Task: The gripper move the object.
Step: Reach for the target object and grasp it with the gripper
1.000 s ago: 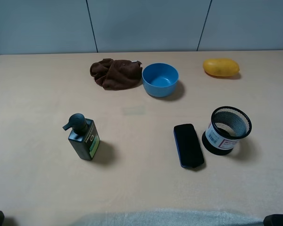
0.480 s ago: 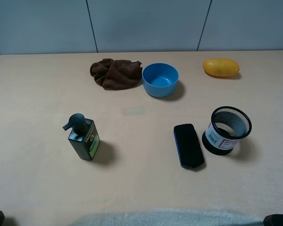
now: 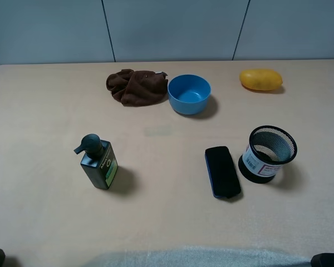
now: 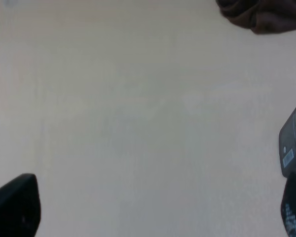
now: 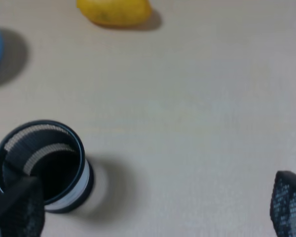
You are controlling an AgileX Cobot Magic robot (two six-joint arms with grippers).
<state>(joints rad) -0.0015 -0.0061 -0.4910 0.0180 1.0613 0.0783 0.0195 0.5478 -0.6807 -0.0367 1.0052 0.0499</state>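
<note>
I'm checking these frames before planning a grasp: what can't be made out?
- Pen cup: label print too small in the exterior high view; a finger of the right gripper covers part of it in the right wrist view.
- Pump bottle: cut off by the left wrist view's edge.
- Left gripper: only blurred fingertips show.

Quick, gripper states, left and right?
Left gripper: open, holding nothing.
Right gripper: open, holding nothing; cup not gripped.

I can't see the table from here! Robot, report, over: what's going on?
Left gripper open, empty. Right gripper open, empty. Mesh pen cup upright, not gripped. Black case lies close beside it.
</note>
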